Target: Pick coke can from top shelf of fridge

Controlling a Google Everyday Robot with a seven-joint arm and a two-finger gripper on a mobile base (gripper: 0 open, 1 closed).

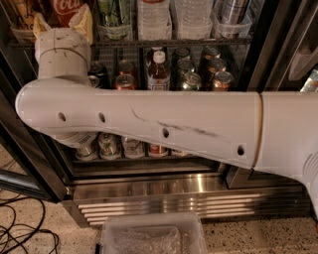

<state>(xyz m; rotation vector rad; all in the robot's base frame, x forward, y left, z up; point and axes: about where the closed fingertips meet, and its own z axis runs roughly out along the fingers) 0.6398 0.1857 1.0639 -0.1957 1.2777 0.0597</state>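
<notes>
The coke can [63, 6] stands in red with white script at the left of the top shelf [198, 42], cut off by the frame's top edge. The shelf is a dark wire rack holding clear trays inside the fridge [189, 201]. My gripper [60, 21] is on the white arm [149, 126] that crosses the whole view. It points up just below and in front of the can. Its two tan fingers [82, 21] are spread apart, and the can shows between them. Nothing is held.
Water bottles [154, 17] and a green bottle [113, 15] share the top shelf. Cans and a brown bottle [158, 69] fill the middle shelf. More cans [110, 146] sit lower down. A clear plastic bin [151, 235] and black cables [22, 233] lie on the floor. The dark door frame [25, 163] is at the left.
</notes>
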